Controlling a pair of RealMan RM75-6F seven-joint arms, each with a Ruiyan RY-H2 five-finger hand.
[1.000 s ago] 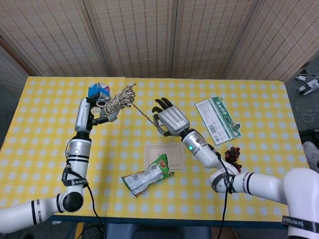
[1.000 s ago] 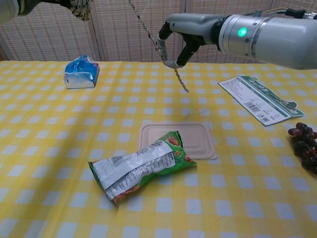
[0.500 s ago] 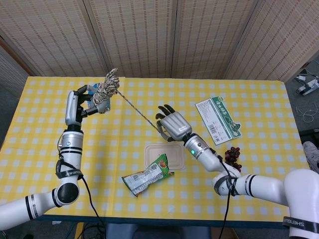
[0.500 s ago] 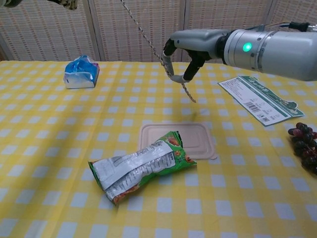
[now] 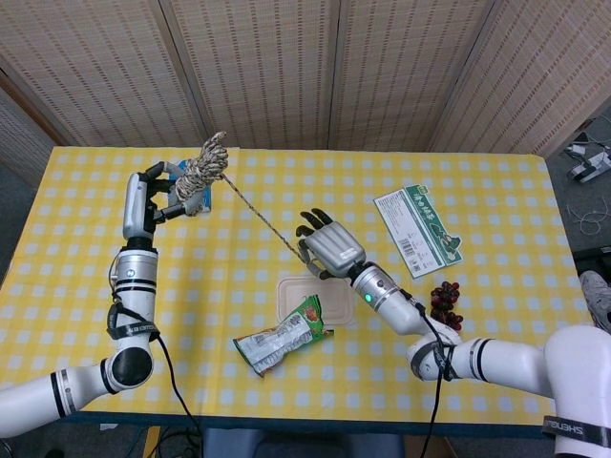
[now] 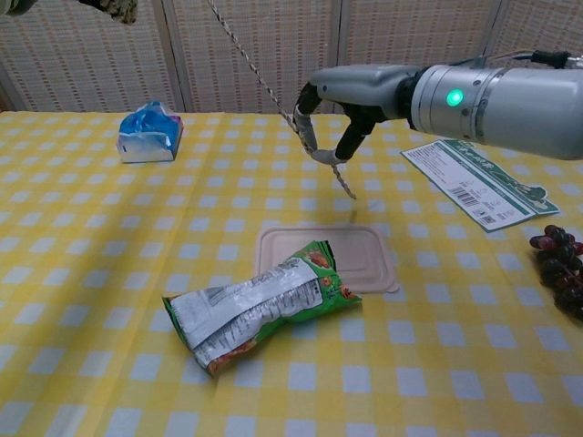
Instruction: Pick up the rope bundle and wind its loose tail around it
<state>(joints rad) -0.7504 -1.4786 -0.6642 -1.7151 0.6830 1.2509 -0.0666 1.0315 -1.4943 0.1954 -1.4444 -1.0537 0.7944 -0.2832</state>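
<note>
The left hand [image 5: 153,202] is raised above the yellow checked surface [image 5: 76,286] and holds the rope bundle [image 5: 199,175], which sticks up and to the right of it. The loose tail [image 5: 256,216] runs taut, slanting down to the right hand [image 5: 327,246], whose fingers [image 5: 311,223] close on its far end. Below that hand lies a pale tray lid [image 5: 294,289] with a green snack bag [image 5: 284,336] overlapping its lower edge. To the right are a green-and-white packet [image 5: 417,229] and a bunch of dark grapes [image 5: 444,300].
</note>
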